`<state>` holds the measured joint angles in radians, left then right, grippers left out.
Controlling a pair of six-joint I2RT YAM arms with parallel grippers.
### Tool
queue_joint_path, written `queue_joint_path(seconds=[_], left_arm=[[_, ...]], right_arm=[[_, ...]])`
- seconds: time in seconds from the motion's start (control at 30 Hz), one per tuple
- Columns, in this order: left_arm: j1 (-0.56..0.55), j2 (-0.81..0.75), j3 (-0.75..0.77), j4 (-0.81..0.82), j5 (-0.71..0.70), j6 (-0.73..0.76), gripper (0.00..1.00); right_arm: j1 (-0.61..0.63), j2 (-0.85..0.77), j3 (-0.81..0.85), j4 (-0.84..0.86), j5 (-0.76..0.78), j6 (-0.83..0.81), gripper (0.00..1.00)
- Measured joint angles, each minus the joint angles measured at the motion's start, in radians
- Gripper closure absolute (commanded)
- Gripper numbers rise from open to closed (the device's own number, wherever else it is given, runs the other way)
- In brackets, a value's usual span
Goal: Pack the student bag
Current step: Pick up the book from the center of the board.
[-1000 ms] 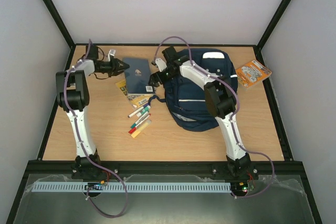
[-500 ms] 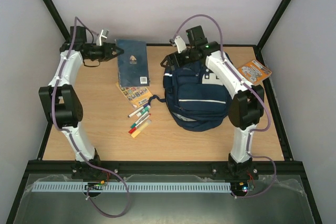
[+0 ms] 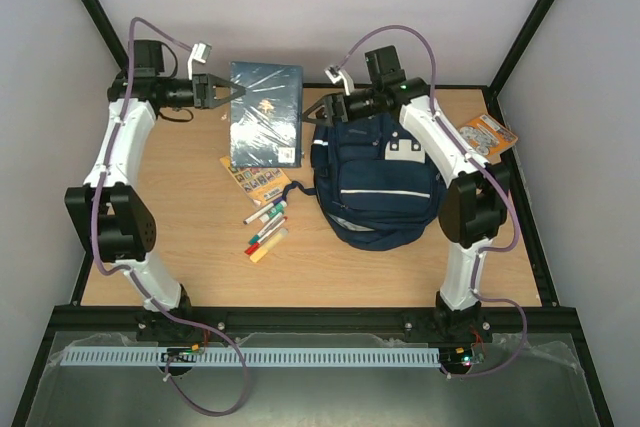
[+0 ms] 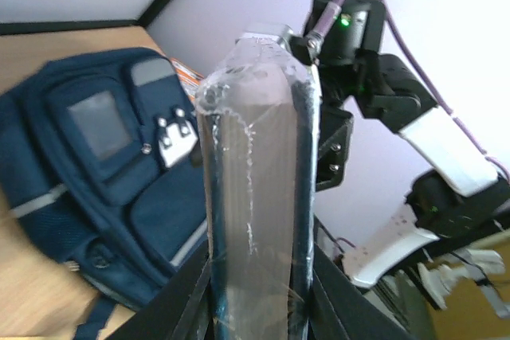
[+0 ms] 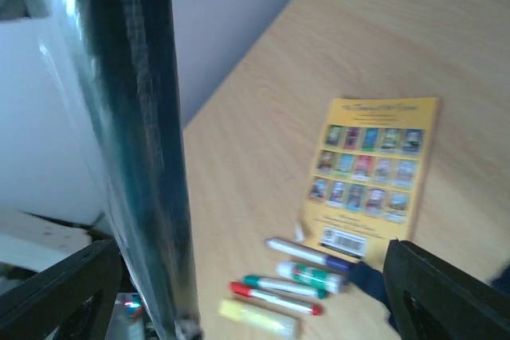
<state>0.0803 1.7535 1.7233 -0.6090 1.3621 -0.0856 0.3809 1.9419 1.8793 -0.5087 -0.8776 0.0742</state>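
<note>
The student bag (image 3: 380, 182), navy with white stripes and grey patches, lies on the table right of centre; it also shows in the left wrist view (image 4: 103, 157). My left gripper (image 3: 228, 92) is shut on the left edge of a dark blue, plastic-wrapped notebook (image 3: 265, 112) and holds it up in the air. In the left wrist view the notebook (image 4: 259, 157) stands edge-on between the fingers of that gripper (image 4: 259, 304). My right gripper (image 3: 318, 115) hangs open by the notebook's right edge, over the bag's top left corner. In the right wrist view that gripper (image 5: 255, 300) gapes wide, with the notebook's edge (image 5: 135, 157) near its left finger.
A yellow booklet (image 3: 258, 182) (image 5: 370, 169) lies flat left of the bag. Several markers (image 3: 266, 230) (image 5: 311, 276) lie in a row in front of it. An orange packet (image 3: 483, 135) sits at the far right of the table.
The left arm has lifted the notebook off the table and tilted it up. The right arm has risen towards the bag's top left corner and its jaws have spread wider.
</note>
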Motion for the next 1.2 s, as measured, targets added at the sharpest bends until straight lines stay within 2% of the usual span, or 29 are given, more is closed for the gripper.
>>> queue_joint_path(seconds=[0.2, 0.43, 0.6, 0.67, 0.77, 0.9, 1.03, 1.2], left_arm=[[-0.041, 0.009, 0.000, -0.053, 0.076, 0.032, 0.97], [-0.044, 0.025, -0.010, -0.056, 0.093, 0.023, 0.98], [-0.044, 0.041, -0.027, -0.060, 0.097, 0.026, 0.97], [-0.045, 0.047, -0.035, -0.058, 0.102, 0.033, 0.88], [-0.045, 0.058, -0.053, -0.056, 0.127, 0.043, 0.61], [-0.047, 0.063, -0.086, -0.058, 0.130, 0.050, 0.40], [-0.053, 0.074, -0.111, -0.060, 0.122, 0.042, 0.29], [-0.060, 0.090, -0.121, -0.056, 0.093, 0.036, 0.26]], right_arm=[[0.018, 0.003, -0.003, 0.060, -0.151, 0.074, 0.21], [0.053, 0.005, -0.010, 0.122, -0.213, 0.160, 0.47], [0.057, 0.005, -0.045, 0.151, -0.220, 0.194, 0.72], [0.057, 0.005, -0.062, 0.158, -0.232, 0.211, 0.82], [0.056, 0.002, -0.077, 0.171, -0.267, 0.220, 0.93], [0.056, -0.014, -0.113, 0.173, -0.253, 0.222, 0.98], [0.051, -0.035, -0.161, 0.171, -0.227, 0.222, 0.99], [0.023, -0.072, -0.207, 0.139, -0.188, 0.207, 0.99]])
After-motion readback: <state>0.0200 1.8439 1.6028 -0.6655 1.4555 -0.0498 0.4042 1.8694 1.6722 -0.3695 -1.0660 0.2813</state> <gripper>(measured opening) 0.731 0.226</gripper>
